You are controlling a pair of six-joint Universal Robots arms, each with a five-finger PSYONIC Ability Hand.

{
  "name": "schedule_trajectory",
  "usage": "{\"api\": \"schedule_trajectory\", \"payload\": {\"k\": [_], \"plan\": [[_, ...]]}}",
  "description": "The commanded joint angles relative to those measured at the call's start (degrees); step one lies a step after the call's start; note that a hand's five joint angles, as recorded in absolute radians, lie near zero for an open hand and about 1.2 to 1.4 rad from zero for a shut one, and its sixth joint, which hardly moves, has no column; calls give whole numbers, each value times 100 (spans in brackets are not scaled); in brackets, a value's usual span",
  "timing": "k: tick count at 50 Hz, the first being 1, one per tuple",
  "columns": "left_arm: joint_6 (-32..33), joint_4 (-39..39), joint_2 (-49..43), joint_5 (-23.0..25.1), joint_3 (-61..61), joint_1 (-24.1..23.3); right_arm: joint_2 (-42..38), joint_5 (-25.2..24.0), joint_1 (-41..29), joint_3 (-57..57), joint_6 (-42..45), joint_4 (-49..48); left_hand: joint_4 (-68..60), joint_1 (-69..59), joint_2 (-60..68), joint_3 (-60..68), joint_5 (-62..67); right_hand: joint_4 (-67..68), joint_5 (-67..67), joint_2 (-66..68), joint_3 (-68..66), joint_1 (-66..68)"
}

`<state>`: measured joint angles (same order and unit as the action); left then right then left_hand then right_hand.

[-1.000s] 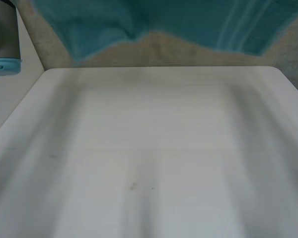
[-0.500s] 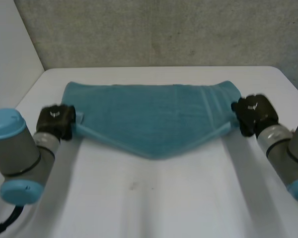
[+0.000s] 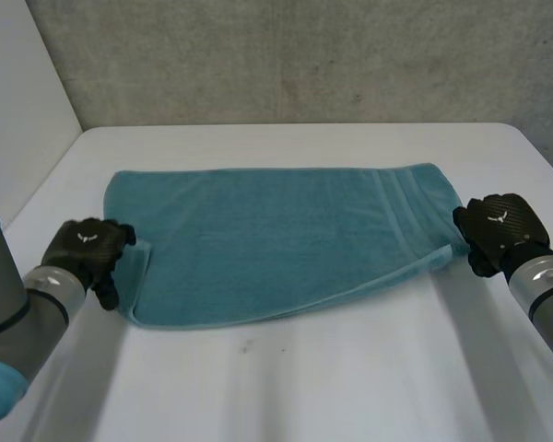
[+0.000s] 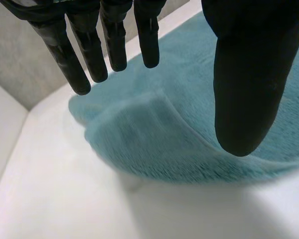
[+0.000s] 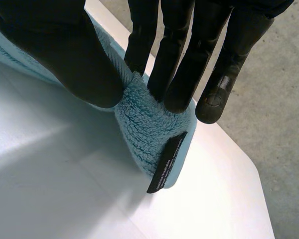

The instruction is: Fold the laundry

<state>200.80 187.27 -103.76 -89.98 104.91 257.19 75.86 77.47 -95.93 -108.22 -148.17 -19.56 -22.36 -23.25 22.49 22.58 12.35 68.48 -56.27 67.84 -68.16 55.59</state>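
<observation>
Between our two black hands, the teal terry-cloth towel (image 3: 286, 235) lies flat on the white table (image 3: 304, 387). It's doubled over on itself, and the top layer's curved edge sits on the side nearer us.

Our left hand (image 3: 85, 247) is right at the towel's left end, by the near corner, and it has nothing in it. In the left wrist view the fingers (image 4: 89, 50) are straight and spread, and the thumb (image 4: 246, 84) stands well apart from them. The flipped-over corner of the towel just lies on the table under the gap between them, with nothing curled round it.

Our right hand (image 3: 496, 230) is at the opposite end, on the near right corner, and that one is grasping the cloth. The right wrist view shows its thumb (image 5: 60, 55) closing toward its fingers (image 5: 172, 59) with a bunched wad of towel pinched between them. A small black label (image 5: 167, 162) sticks out from the hem just past those fingertips, close over the table. We honestly can't tell if that corner touches the table or hangs a hair above it.

A band of woven stripes (image 3: 401, 207) crosses the towel just inboard of the right hand. The far long edge lies straight, well away from both hands, and beyond it the table runs up to a rough grey wall (image 3: 304, 55).
</observation>
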Motion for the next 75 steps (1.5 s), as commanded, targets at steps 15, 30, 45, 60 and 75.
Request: {"api": "schedule_trajectory", "payload": {"k": [15, 30, 45, 60, 75], "plan": [[2464, 38, -1287, 1641, -1667, 411, -36, -30, -23, -243, 8, -241, -333, -244, 320, 311, 334, 1152, -1373, 1216, -1184, 2441], [2992, -304, -2359, 1843, -2405, 437, -45, -21, -22, -305, 16, -258, -585, -496, 572, 563, 586, 1152, -1373, 1216, -1184, 2441], [3001, -1043, -2474, 1764, -2440, 446, -45, -4, -14, -314, 34, -302, -3344, -3255, 3331, 3322, 3345, 1152, -1373, 1216, -1184, 2441], [2974, -454, -1973, 1527, -2168, 516, -54, 14, -23, -331, 34, -302, -3702, -3613, 3689, 3680, 3703, 1152, -1373, 1216, -1184, 2441], [2992, -419, -1709, 1536, -1729, 710, -54, 31, -5, -323, 69, -302, -2368, -2280, 2356, 2347, 2370, 1152, -1373, 1216, -1184, 2441]]}}
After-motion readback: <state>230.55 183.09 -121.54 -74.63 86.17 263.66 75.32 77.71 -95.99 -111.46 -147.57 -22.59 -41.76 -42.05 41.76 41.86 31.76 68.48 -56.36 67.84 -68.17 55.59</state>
